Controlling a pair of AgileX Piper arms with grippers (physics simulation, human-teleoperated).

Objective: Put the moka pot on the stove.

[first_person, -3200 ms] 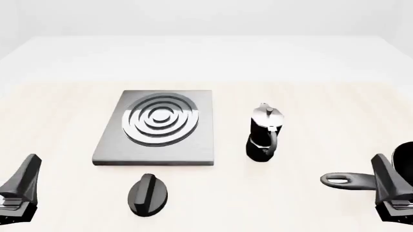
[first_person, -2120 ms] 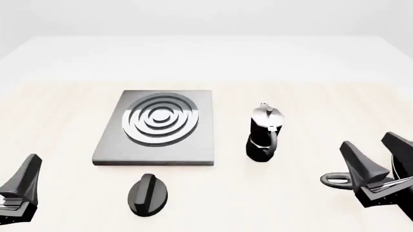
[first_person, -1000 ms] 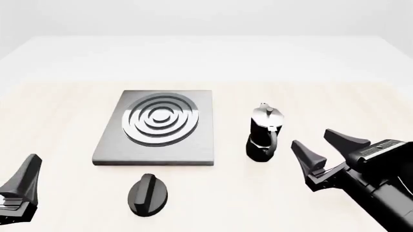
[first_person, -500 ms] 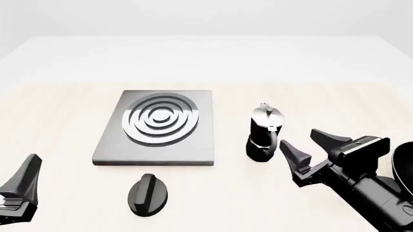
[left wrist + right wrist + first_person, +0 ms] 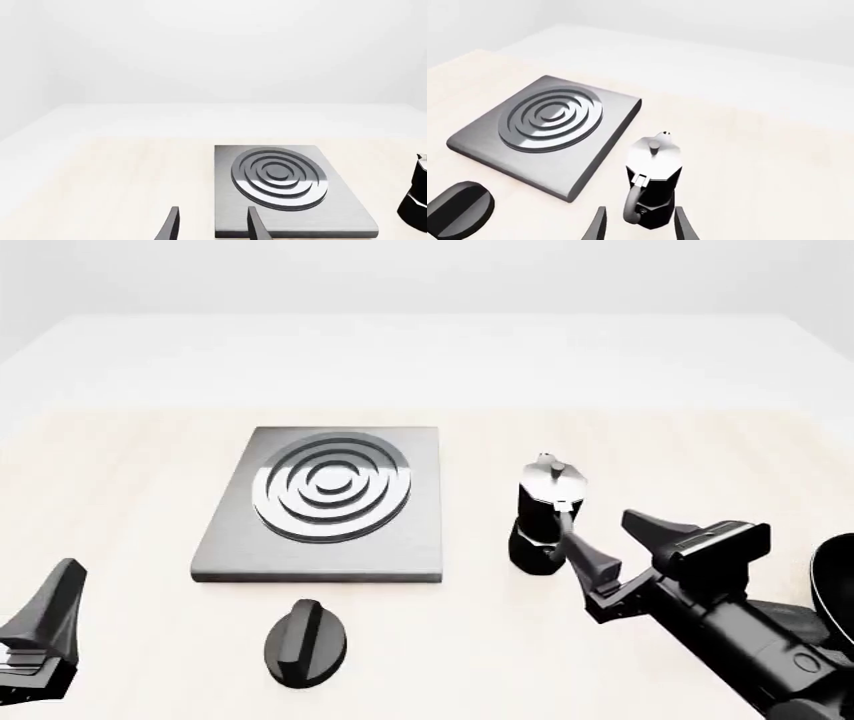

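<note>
The right gripper [image 5: 611,544] was seen with its jaws spread apart and nothing between them, just beside the moka pot [image 5: 546,513] on the pot's handle side; one finger [image 5: 589,560] was close to the curved handle, though contact could not be made out. In the right wrist view the pot [image 5: 652,181] was framed between the two fingertips [image 5: 598,225], standing upright on the table [image 5: 134,470]. The pot was located to the right of the stove [image 5: 324,505], apart from it, with bare tabletop between them. The stove's burner rings were left unoccupied. A black oval knob [image 5: 306,641] was seen lying in front of the stove. The left gripper [image 5: 38,635] was held low at the near left, well apart from everything, its fingers [image 5: 255,227] parted and empty. The rim of a frying pan [image 5: 837,585] was visible at the right edge.
</note>
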